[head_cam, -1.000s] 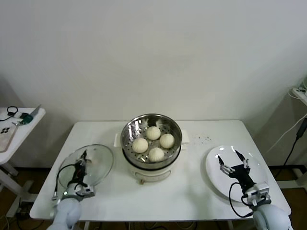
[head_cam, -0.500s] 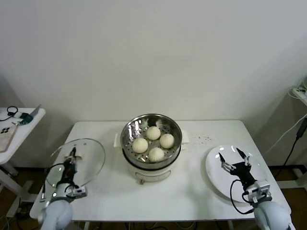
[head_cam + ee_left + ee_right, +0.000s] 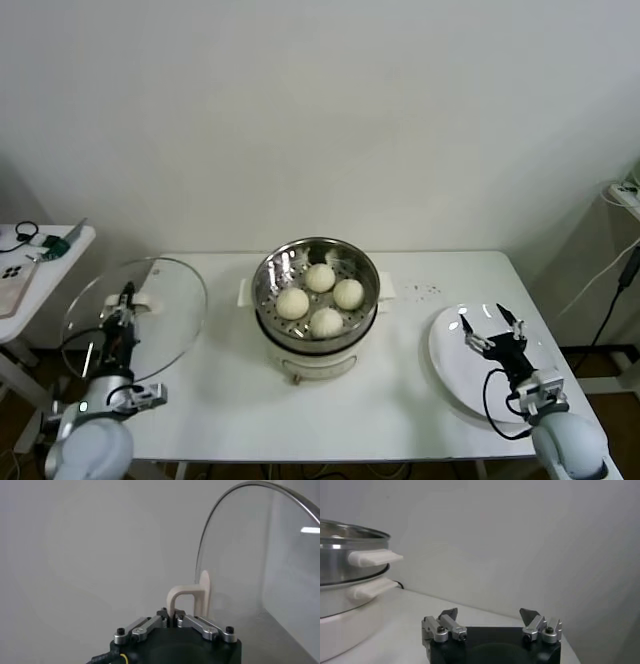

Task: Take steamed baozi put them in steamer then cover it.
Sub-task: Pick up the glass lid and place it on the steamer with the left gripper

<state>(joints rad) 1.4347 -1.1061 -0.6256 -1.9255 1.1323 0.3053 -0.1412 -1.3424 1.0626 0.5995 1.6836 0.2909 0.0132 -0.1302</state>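
White table, rectangular, against a plain pale wall. Flat white plate at its right end. Round glass lid with cream handle, raised and tilted off the left end. Small side table at far left, carrying cables and small devices. Cables hang at far right.

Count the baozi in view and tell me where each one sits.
4, all inside the steamer: one at its left, one at the back, one at the right, one at the front. None looks hidden.
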